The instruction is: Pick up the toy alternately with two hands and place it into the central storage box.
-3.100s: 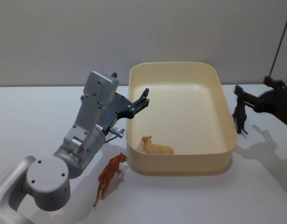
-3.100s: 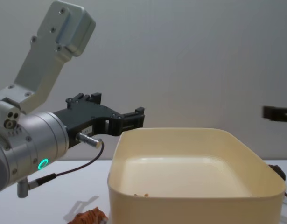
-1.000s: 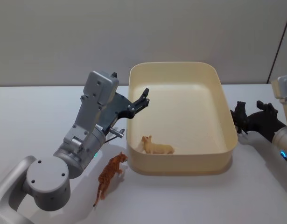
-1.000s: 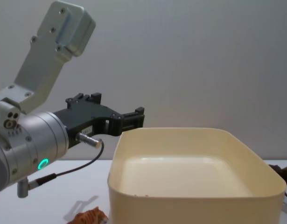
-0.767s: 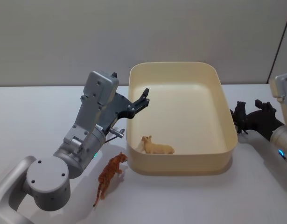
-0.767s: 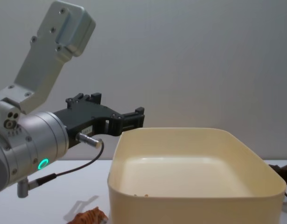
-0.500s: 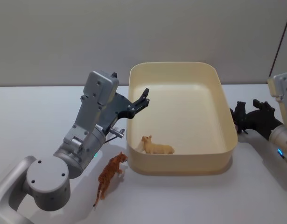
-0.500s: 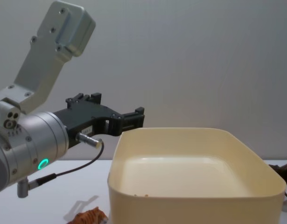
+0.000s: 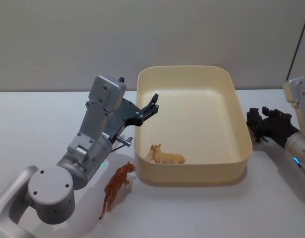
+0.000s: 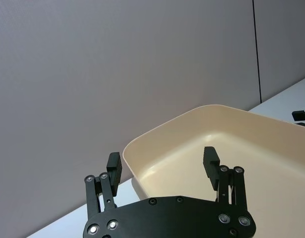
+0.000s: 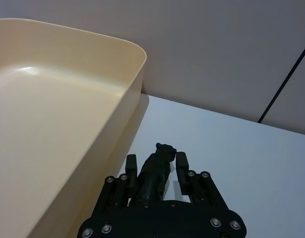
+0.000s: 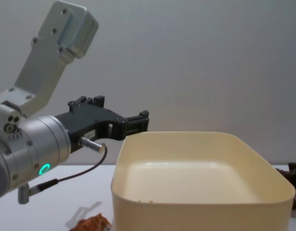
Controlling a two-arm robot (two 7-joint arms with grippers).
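Currently the black toy (image 11: 154, 176) stands on the table (image 9: 33, 119) just beside the right wall of the box (image 9: 192, 176), outside it. The right gripper (image 11: 156, 158) straddles its body from behind at table level. Whether it has clamped yet I cannot tell, as a sliver of table shows beside one flank. The left gripper (image 10: 162, 157) hangs open and empty above the box's left rim, idle.

The toy looks like a small moulded plastic animal, so it is probably light, stiff and rather smooth. It should not crush, but it may twist or squirt out of a pinch that lands on a rounded shoulder. The best hold seems to be across the flanks at mid-body, where the sides are flattest (not the head, legs or tail, which are thin and offer little surface). Being narrow and tall on its legs, it would likely topple if nudged from one side before both sides meet it.

A tan toy (image 9: 167, 157) lies on its side inside the box near the front-left corner. A tiger (image 9: 117, 186) stands on the table just outside that corner, on the left gripper's side.
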